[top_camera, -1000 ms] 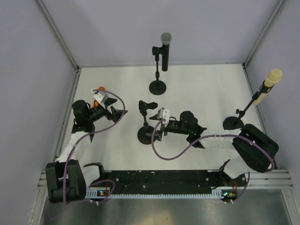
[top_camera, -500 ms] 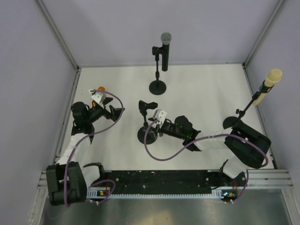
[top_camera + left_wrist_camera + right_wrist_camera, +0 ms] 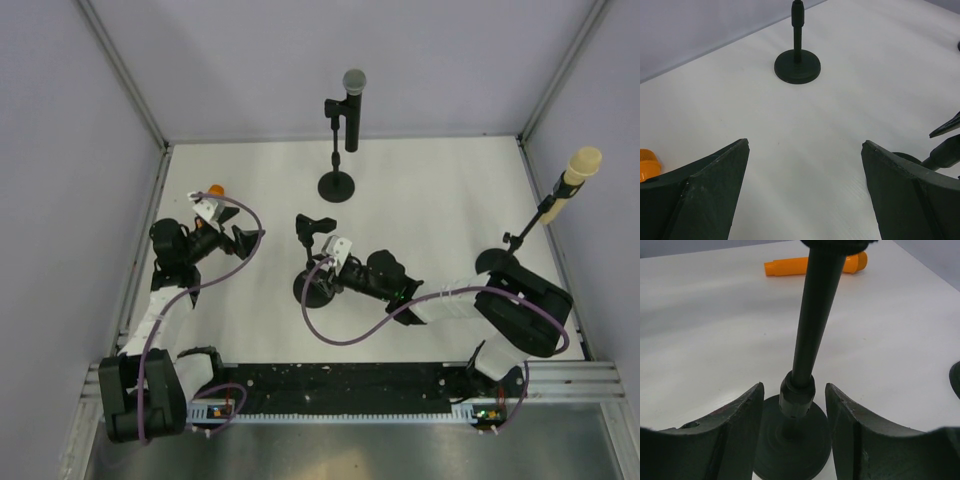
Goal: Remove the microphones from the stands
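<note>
Overhead view of a white tabletop (image 3: pixel 440 200) with two robot arms reaching in from the near edge. Several things are lying partly hidden. The orange plastic microphone (image 3: pixel 815 264) is resting flat on the table at the far left, off any stand. From above only its tip is peeking out beside the white wrist camera (image 3: pixel 207 208) on the left arm. The left wrist view is cutting it down to an orange sliver at the frame edge.

The empty black desktop stand (image 3: pixel 317 228) in the middle is showing its clip from above, while its round base is sitting largely under the right gripper (image 3: pixel 795 390). The right wrist view is cropping the clip off at the top of the frame. The right arm is partly covering the round base of the right-hand stand (image 3: pixel 492 262), though the cream-coloured microphone (image 3: pixel 575 172) it is carrying is showing clearly. A black microphone with a grey mesh head (image 3: pixel 353 100) is standing upright in the back stand (image 3: pixel 336 185), in plain sight.

The right gripper's jaws are straddling the middle stand's pole low down, just above the base. A thin gap is showing on each side, so they are not gripping it. The left gripper (image 3: pixel 805 147) is spread wide and holding nothing, near the orange microphone.

Compared with a second ago, the right gripper has slid leftward around the stand's pole and its jaws have narrowed. The left gripper has shifted slightly to the left
</note>
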